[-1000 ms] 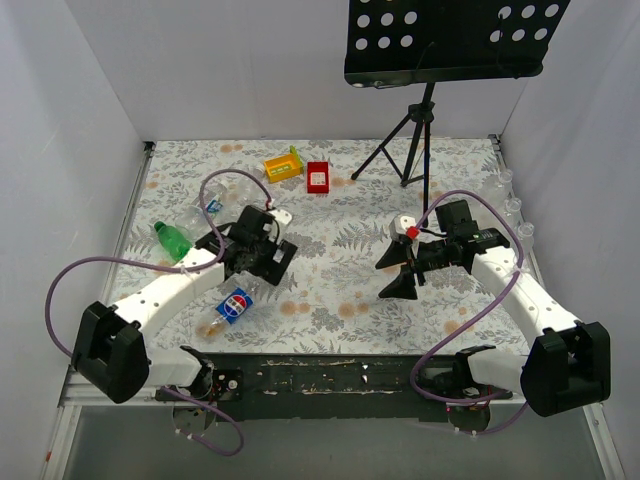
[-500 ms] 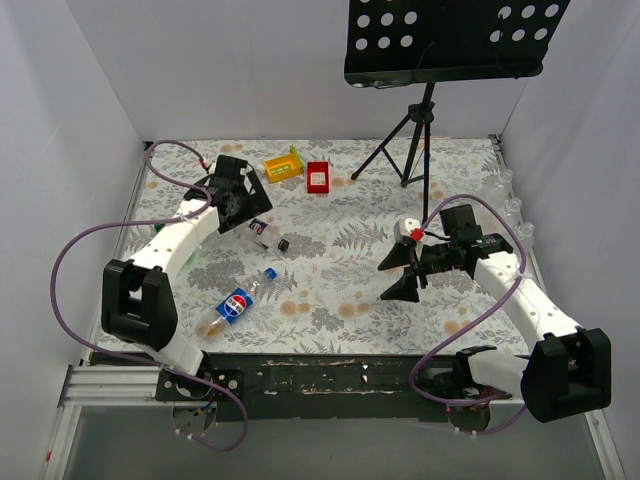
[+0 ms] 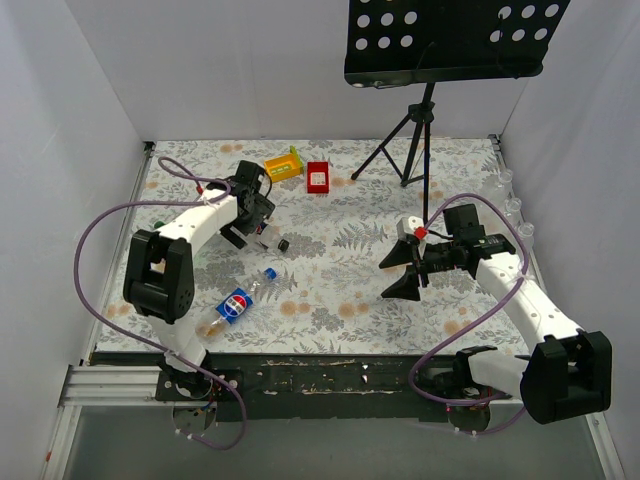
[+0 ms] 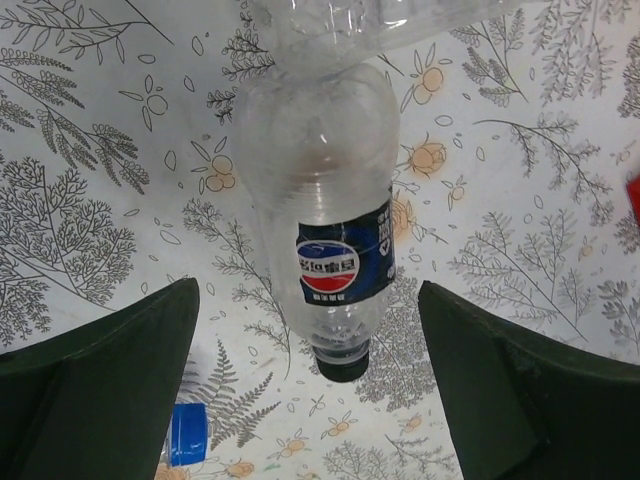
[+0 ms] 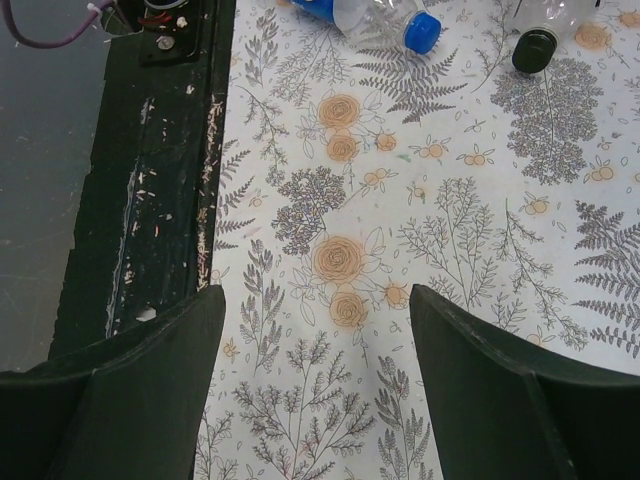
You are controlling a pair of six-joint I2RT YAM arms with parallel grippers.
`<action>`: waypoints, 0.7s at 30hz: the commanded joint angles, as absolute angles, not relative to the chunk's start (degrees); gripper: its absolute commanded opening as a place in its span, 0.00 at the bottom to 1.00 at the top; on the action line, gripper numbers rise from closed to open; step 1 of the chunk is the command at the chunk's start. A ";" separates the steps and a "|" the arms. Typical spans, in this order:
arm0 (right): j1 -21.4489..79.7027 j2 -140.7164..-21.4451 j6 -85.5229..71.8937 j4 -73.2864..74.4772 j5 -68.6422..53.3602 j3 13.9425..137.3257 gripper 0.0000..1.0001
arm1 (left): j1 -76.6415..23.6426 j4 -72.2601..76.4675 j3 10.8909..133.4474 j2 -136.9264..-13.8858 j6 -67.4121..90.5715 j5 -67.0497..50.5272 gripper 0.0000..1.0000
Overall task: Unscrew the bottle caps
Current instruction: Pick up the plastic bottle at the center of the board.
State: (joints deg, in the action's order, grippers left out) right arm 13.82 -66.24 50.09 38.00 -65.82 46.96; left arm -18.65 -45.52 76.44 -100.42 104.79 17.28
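**Overhead.** The left gripper (image 3: 256, 222) is out over the far left of the table, above a clear bottle (image 3: 266, 232) lying on its side. That bottle's dark cap (image 3: 284, 244) points toward mid-table. A second bottle (image 3: 236, 304) lies nearer the arm bases with its blue cap (image 3: 269, 272) on. The right gripper (image 3: 400, 272) hangs mid-table, well apart from both.

**Left wrist.** The fingers are spread wide, one either side of the clear bottle, and grip nothing. The bottle looks empty, so I judge it light and thin-walled, apt to dent, roll and slip. The stiffer shoulder or the labelled band seems the place to hold the body. The cap is small and rigid and wants pinching across its sides.

**Right wrist.** The fingers are apart with only the patterned tabletop between them. Both caps sit at the far upper edge of this view.
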 commanded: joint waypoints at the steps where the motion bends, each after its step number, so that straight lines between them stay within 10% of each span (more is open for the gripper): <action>1: 13.45 -64.69 49.75 36.56 -67.94 46.49 0.82 | -18.63 -46.58 80.42 -102.91 108.63 19.43 0.91; 18: 13.10 -64.16 49.75 37.35 -68.55 46.67 0.82 | -18.63 -42.01 76.56 -108.19 112.50 16.53 0.72; 21: 13.18 -64.34 49.75 37.70 -68.55 46.85 0.82 | -18.63 -40.87 74.45 -107.58 113.29 15.38 0.56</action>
State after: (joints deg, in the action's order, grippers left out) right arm 13.47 -65.21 49.74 37.50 -66.65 46.96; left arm -18.61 -42.11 77.17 -108.79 111.37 16.43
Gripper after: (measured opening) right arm 0.822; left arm 0.659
